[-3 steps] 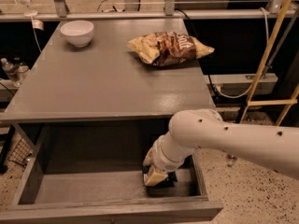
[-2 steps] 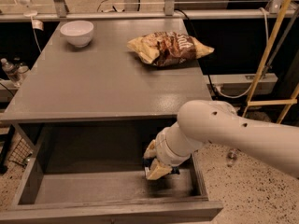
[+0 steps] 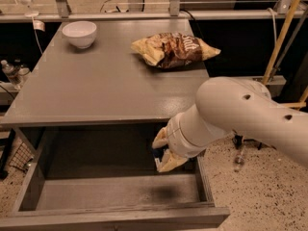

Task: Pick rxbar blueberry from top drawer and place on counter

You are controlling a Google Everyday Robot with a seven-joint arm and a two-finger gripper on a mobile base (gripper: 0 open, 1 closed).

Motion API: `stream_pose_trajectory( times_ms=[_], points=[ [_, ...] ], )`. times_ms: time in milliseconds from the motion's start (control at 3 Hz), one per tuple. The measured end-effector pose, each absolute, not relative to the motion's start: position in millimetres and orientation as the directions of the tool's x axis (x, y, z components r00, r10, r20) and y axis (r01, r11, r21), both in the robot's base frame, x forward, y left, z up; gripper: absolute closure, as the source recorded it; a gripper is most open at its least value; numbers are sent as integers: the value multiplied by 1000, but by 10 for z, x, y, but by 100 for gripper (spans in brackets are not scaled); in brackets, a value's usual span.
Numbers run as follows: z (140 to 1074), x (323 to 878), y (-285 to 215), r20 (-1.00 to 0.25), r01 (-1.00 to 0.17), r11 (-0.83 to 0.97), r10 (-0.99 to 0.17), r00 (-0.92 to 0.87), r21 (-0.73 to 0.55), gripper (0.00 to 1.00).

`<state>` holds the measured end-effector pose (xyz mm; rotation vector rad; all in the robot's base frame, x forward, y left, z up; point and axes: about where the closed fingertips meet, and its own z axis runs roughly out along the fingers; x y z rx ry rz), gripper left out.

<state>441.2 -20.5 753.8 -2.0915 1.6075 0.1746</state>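
Gripping: gripper (image 3: pixel 162 151) over the right rear of the drawer (image 3: pixel 96 196), closed on a dark-blue sliver, seemingly the bar (image 3: pixel 156 153)
Counter (image 3: pixel 106 90) risk: its front edge sits just above, so a straight lift could knock the bar loose
Slip risk: the pinch looks shallow
Hidden: arm covers most of the bar, lettering unreadable

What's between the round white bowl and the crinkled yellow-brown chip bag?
Only bare grey tabletop, per the camera view. The gripper sits lower, inside the grey wooden drawer, right side.
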Motion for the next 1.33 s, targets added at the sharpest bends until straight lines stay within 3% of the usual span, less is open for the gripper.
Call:
stream_pose_trajectory(
  times_ms=[333,1333],
  points=[
    [7546,4409,-203,-388,-935,-186,-872,299,-302,100],
    [8258,4387,-224,-139,-885,-269,-929,342,-380,100]
  ],
)
